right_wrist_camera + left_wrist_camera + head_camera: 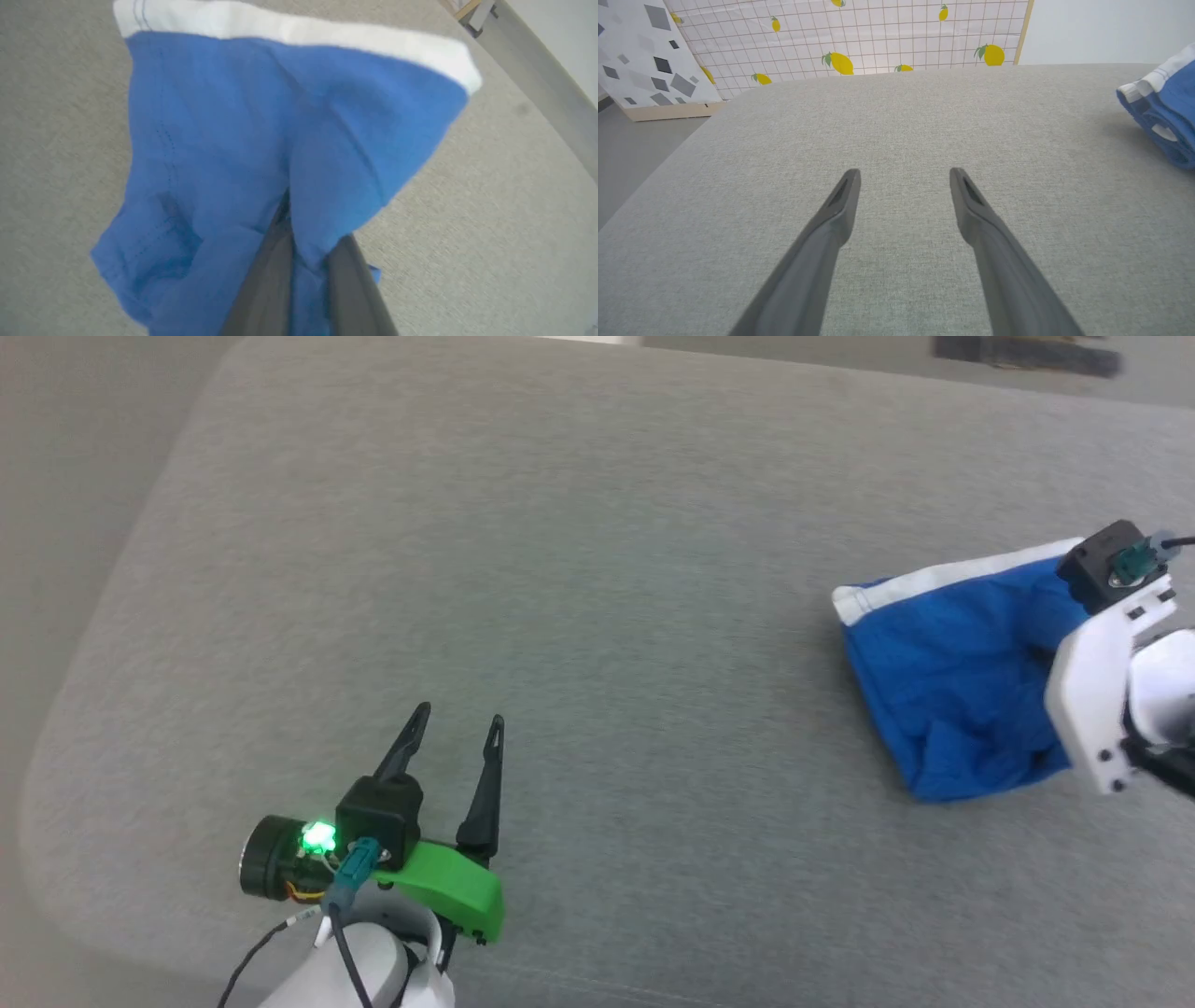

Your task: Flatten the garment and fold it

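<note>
Left gripper [461, 713] hangs low over the near left part of the grey cushion [597, 569], fingers spread wide with nothing between them. The cushion's rounded near-left corner is just beside it, and a broad bare stretch of fabric runs ahead and across to the right. Well apart, by the cushion's right side, the shorts [943, 681] sit bunched in a blue heap with their white stripe [943, 574] along the far edge, and the right gripper [310, 228] pinches a raised fold of them between fingers pressed close, bare cushion showing on both sides of the heap.
</note>
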Tool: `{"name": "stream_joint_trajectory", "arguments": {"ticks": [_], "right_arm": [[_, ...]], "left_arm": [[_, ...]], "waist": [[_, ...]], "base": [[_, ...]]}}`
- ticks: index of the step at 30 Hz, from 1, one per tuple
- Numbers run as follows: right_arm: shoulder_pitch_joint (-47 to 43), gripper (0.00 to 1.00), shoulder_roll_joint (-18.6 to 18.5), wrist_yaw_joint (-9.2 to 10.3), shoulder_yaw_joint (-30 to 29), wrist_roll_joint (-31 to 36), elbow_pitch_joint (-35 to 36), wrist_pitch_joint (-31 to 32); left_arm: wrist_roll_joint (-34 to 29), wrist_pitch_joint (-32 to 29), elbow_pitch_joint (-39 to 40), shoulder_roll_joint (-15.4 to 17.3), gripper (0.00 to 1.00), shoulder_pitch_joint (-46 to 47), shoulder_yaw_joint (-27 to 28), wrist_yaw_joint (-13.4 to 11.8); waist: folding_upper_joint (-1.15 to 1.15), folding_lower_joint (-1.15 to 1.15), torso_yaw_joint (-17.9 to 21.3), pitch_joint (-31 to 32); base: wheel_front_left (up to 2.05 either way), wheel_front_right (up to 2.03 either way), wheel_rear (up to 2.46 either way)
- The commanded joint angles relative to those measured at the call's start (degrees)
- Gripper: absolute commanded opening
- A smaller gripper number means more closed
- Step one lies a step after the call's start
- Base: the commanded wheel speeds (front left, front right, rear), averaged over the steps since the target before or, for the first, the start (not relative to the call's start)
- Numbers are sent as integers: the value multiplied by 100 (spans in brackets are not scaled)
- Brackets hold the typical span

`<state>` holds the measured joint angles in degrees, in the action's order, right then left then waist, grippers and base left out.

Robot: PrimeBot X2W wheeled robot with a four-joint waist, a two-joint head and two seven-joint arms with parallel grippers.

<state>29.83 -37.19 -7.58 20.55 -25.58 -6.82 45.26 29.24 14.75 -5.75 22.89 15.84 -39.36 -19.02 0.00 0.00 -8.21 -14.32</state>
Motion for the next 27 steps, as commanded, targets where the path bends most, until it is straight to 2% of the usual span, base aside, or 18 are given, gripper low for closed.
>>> {"name": "stream_joint_trajectory", "arguments": {"ticks": [1,4,8,15,21,27], "right_arm": [[154,0,-263,9,174,-63,85,-68],[364,0,-880,9,589,-227,213,-181],[470,0,-1336,9,653,-546,73,-265],[412,0,-1772,9,430,-693,-510,-618],[300,0,-1953,9,-66,-553,-1421,-1095],[327,0,-2251,9,-220,-68,-2290,-1810]], "left_arm": [[-51,24,27,47,100,-28,30,34],[-69,24,99,96,100,27,61,72],[-110,24,182,147,100,146,70,122],[-194,-65,363,268,100,299,42,150],[-318,-237,769,467,100,494,80,102],[-427,-424,1181,712,100,594,124,49]], "waist": [[0,0,652,-42],[0,0,974,-214],[0,0,1257,-451],[0,0,1501,-909],[0,0,1401,-1387],[0,0,1279,-1763]], "base": [[0,0,0],[0,0,0],[0,0,0],[0,0,0],[0,0,0],[0,0,0]]}}
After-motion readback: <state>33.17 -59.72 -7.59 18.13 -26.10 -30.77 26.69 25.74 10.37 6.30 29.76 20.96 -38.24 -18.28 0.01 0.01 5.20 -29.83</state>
